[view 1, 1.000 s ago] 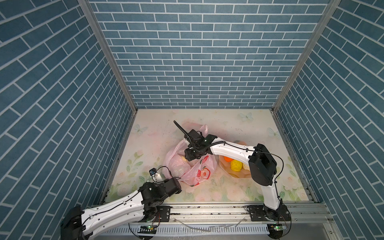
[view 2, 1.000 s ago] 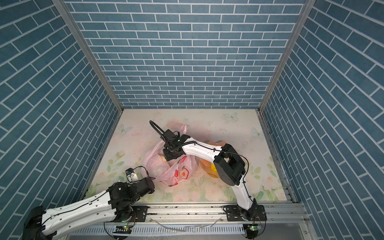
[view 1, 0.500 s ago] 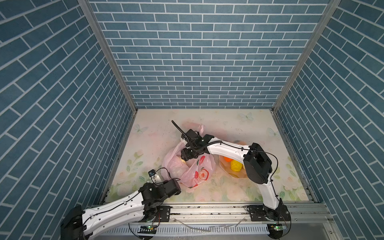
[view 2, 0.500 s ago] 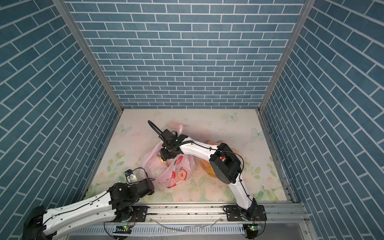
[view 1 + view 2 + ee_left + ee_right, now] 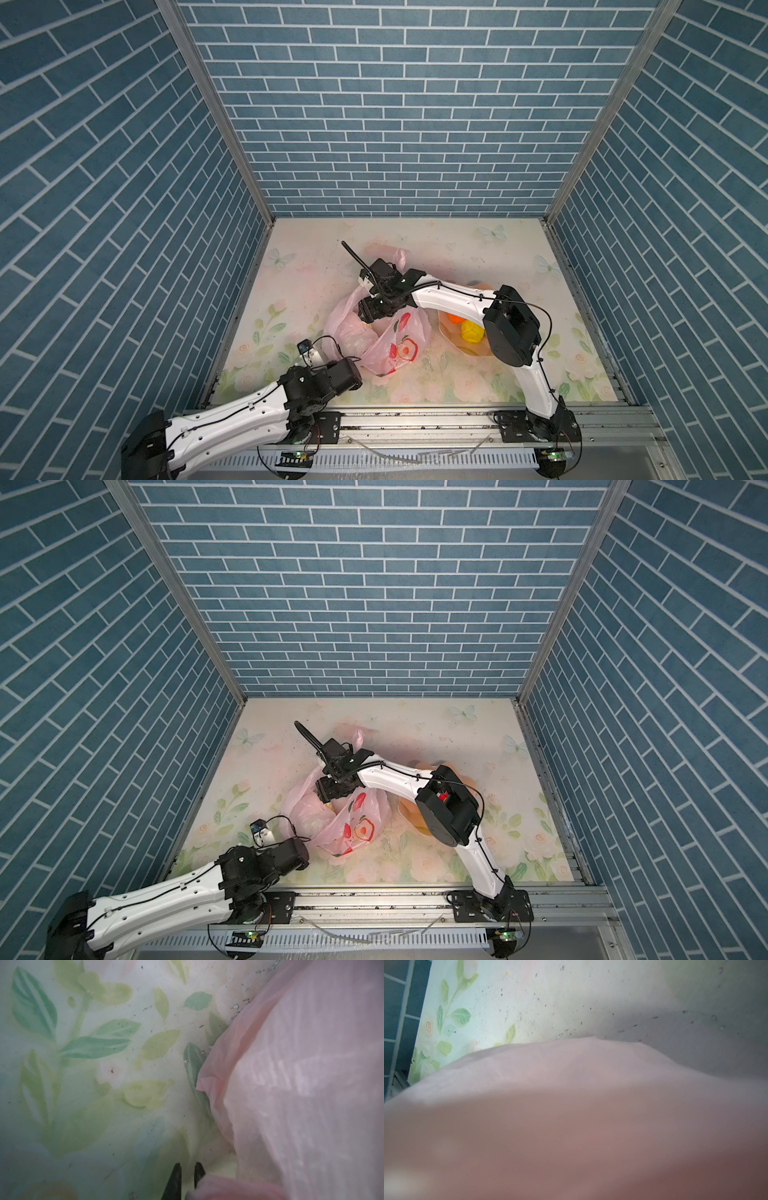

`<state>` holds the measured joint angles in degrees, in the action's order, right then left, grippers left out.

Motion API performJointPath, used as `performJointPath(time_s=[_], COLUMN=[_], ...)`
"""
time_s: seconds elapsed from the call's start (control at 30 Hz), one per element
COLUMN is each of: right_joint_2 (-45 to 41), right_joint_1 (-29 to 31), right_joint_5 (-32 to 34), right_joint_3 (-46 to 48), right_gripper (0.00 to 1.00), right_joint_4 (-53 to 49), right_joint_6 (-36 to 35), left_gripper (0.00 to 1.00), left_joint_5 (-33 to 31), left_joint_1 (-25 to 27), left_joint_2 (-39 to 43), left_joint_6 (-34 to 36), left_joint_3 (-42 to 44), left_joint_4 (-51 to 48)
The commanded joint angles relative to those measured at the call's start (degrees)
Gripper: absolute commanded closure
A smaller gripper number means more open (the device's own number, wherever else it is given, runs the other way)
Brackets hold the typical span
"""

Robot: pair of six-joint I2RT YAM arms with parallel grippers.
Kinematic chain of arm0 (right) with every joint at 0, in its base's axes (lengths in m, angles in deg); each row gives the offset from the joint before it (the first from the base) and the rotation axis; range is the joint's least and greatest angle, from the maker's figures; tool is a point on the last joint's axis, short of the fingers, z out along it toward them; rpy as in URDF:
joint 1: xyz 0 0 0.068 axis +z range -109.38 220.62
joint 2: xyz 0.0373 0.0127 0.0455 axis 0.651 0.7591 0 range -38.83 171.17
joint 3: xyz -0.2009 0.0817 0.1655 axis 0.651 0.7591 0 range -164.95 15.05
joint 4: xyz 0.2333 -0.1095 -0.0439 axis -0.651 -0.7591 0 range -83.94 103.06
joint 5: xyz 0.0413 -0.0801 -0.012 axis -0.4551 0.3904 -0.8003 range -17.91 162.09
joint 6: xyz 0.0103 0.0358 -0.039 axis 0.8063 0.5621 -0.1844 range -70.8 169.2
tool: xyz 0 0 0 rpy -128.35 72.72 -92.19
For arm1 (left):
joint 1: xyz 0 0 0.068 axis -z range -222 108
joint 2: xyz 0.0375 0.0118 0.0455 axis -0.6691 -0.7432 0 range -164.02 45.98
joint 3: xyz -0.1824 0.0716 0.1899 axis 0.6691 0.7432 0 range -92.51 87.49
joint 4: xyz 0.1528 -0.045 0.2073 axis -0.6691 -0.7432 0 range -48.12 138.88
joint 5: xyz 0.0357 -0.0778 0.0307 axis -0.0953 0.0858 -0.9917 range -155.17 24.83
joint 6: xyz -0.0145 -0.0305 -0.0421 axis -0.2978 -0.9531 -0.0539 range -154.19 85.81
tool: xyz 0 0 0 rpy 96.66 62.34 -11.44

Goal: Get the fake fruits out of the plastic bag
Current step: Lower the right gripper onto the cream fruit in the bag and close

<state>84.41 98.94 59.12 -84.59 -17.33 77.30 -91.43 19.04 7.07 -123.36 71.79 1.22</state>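
1. Reaching into the plastic bag (image 5: pixel 386 345) is the step in hand, by my reading. My right gripper (image 5: pixel 368 311) is sunk in the bag's mouth with its fingers hidden by film. I cannot tell whether they are spread or holding anything.
2. My left gripper (image 5: pixel 188 1176) shows its fingertips nearly together with a pink fold against them. They are slightly apart and not pinching the bag's edge.
3. To do this well, I'd pinch that edge and hold it taut so the mouth gapes. Then I'd close the right fingers around one fruit only and lift straight out without dragging film.
4. Of the fake fruits, pale lumps (image 5: pixel 353 341) show through the film just beside the right fingers. An orange ball (image 5: pixel 456 318) and a yellow fruit (image 5: pixel 472 331) sit in the bowl (image 5: pixel 446 338), well apart from them.
5. The film is thin, crinkly and translucent, so it will likely cling and snag. The fruits look glossy and round, and apt to slip from a shallow pinch.
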Motion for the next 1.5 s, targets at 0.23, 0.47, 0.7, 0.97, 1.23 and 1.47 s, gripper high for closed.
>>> performJointPath(time_s=[0.23,0.47,0.7,0.97,1.23,1.47], right_joint_2=[2.00,4.11,6.80,8.40,7.17,3.71], right_joint_1=[0.45,1.35,2.10,2.32,2.32,1.81], right_joint_5=[-2.64,-3.96,-5.22,-4.79,-3.05,-1.03], right_joint_3=[-3.47,-3.81,-4.86,-5.37,-3.60,-2.14], right_gripper=[0.31,0.28,0.27,0.27,0.45,0.58], right_joint_4=[-0.68,-0.31,0.69,0.20,1.21,1.27], right_joint_6=[-0.89,-0.60,0.90,1.17,1.26,0.53], left_gripper=[0.84,0.84,0.84,0.84,0.84,0.84], left_joint_5=[-0.09,0.15,0.34,0.27,0.25,-0.34], left_joint_1=[-0.32,-0.31,-0.33,-0.35,-0.31,-0.34], left_joint_2=[-1.79,-2.70,-2.64,-2.18,-2.82,-3.17], left_joint_6=[0.17,0.31,0.28,0.39,0.64,0.61], left_joint_3=[0.77,1.03,1.17,0.64,0.06,-1.12], left_joint_4=[0.93,2.23,2.37,1.56,1.60,1.60])
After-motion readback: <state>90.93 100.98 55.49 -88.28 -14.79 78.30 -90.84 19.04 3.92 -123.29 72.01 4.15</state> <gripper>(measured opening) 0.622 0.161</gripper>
